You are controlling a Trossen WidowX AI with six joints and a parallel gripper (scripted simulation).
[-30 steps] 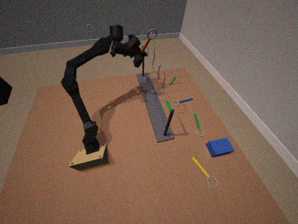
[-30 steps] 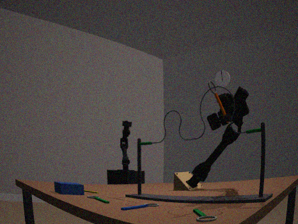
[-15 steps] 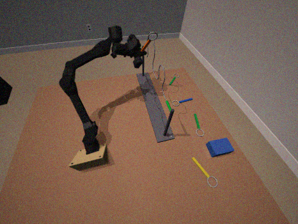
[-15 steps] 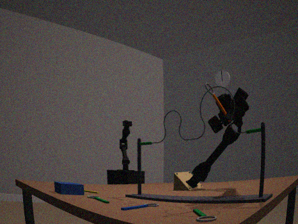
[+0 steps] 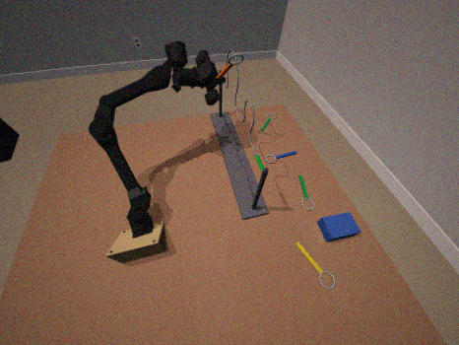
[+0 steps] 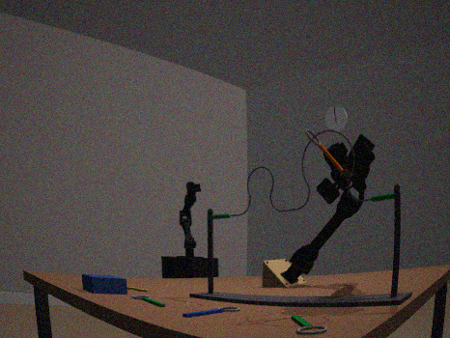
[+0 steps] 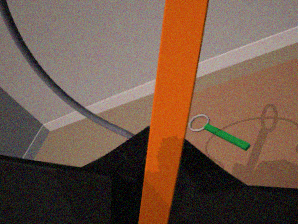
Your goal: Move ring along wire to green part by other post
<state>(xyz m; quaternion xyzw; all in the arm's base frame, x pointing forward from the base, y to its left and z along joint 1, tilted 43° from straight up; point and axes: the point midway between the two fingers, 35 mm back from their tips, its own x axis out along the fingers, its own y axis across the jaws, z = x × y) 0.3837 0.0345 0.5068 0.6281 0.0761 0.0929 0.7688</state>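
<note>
My gripper (image 5: 218, 79) (image 6: 346, 175) (image 7: 159, 136) is shut on the lower end of the orange handle (image 5: 225, 71) (image 6: 332, 157) (image 7: 176, 100). The handle slants up to its ring (image 5: 243, 59), which is at the upper left side of the wire's tall loop in the exterior view. The ring is out of the wrist view; its gap to the thin grey wire (image 6: 261, 168) (image 7: 52, 88) is too small to tell. One green part (image 6: 382, 197) is by the right post (image 6: 397, 241); the other green part (image 5: 259, 163) (image 6: 221, 216) is by the left post (image 6: 210, 251).
The tall loop passes close to the gripper and wrist in the exterior view. Beyond the base strip (image 5: 236, 170) lie two green-handled rings, a blue-handled ring (image 5: 287, 155), a yellow-handled ring (image 5: 308, 257) and a blue block (image 5: 339, 228) (image 6: 103, 284).
</note>
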